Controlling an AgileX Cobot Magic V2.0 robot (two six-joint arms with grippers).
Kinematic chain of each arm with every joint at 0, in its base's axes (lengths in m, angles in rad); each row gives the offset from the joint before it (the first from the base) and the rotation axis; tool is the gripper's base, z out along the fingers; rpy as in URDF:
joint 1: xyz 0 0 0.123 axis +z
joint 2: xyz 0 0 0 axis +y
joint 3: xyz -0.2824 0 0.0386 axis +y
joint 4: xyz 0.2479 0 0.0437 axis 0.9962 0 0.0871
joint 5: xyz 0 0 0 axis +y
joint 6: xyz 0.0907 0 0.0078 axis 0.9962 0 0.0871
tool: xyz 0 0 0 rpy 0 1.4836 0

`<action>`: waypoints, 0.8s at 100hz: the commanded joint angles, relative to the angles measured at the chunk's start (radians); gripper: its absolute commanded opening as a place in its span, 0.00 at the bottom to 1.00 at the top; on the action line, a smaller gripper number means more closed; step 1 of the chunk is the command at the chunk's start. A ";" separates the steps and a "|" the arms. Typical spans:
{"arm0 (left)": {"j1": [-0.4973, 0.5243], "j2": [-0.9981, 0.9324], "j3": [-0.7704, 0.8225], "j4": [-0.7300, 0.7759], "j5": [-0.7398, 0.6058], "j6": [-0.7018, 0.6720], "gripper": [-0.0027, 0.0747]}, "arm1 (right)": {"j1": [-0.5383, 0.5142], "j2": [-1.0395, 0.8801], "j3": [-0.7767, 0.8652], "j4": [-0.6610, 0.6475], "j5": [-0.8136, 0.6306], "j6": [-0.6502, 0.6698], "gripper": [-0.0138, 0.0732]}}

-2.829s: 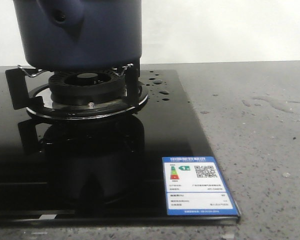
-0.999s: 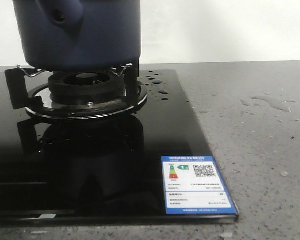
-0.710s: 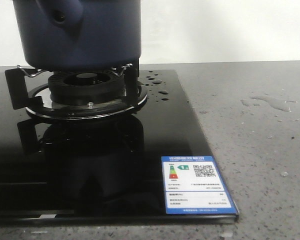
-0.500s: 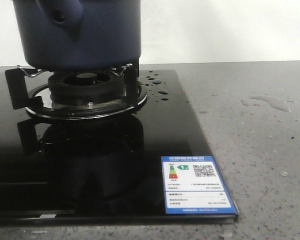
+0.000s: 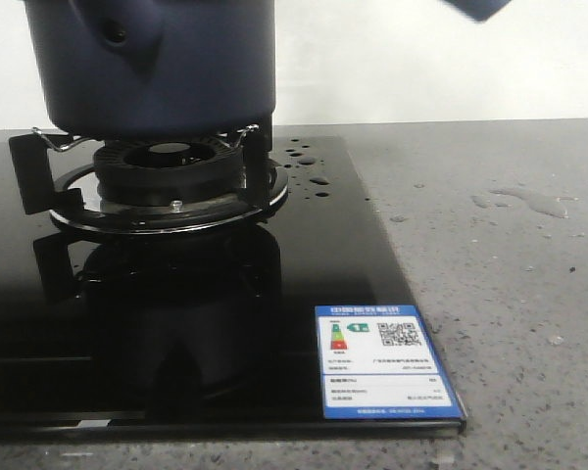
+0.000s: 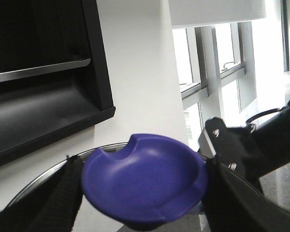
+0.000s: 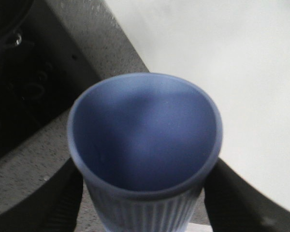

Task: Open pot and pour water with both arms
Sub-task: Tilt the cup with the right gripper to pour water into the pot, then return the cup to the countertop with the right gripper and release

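Note:
The dark navy pot [image 5: 157,59] stands on the gas burner [image 5: 167,181] at the far left, its handle facing front; its top is out of the front view. My left gripper [image 6: 144,193] is shut on the blue-violet knob of the pot's lid [image 6: 145,174], held up in the air. My right gripper [image 7: 142,203] is shut on the light blue ribbed cup [image 7: 145,140], held tilted in the air; I cannot tell if it holds water. Water drops [image 5: 309,168] lie on the black stove glass. A thin puddle [image 5: 534,201] lies on the counter at right.
The black glass hob [image 5: 225,323] carries a blue energy label [image 5: 384,364] at its front right corner. The grey speckled counter [image 5: 510,313] runs to the right. A blue corner [image 5: 480,8] pokes in at the front view's top edge. The other arm [image 6: 261,145] shows beside the lid.
A blue corner has come into the top right edge of the front view. The pot, burner and water have not moved.

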 commanded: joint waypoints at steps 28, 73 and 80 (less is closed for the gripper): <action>0.001 -0.021 -0.038 -0.088 -0.008 -0.032 0.40 | -0.229 -0.386 0.306 0.154 -0.327 0.030 0.27; 0.001 -0.021 -0.038 -0.088 -0.008 -0.032 0.40 | -0.396 -0.528 0.942 0.424 -1.062 0.083 0.28; 0.001 -0.021 -0.038 -0.088 -0.008 -0.032 0.40 | -0.396 -0.491 0.970 0.455 -1.123 0.083 0.28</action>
